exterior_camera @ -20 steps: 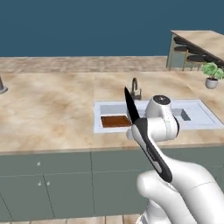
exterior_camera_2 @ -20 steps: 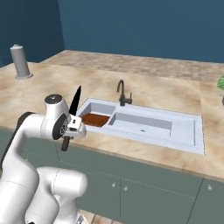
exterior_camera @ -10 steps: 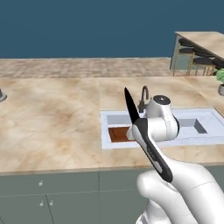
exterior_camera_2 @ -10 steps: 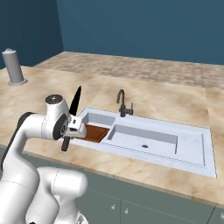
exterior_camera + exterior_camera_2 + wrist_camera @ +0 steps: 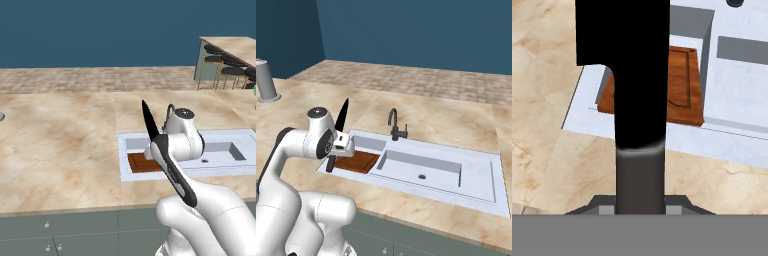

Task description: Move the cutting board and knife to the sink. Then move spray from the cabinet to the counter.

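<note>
Closer to the sink (image 5: 476, 175) now, with cutting board (image 5: 357, 161) already inside, knife (image 5: 167, 157) clamped in end effector (image 5: 338, 145), spray step untouched.

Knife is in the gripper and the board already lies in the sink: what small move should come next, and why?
Probably carry the knife forward and down toward the sink. The gripper holds it with the blade pointing up, near the sink's front-left corner rather than above the basin, while the cutting board already lies in the sink's left compartment. Lowering it there before release seems the sensible step.
</note>
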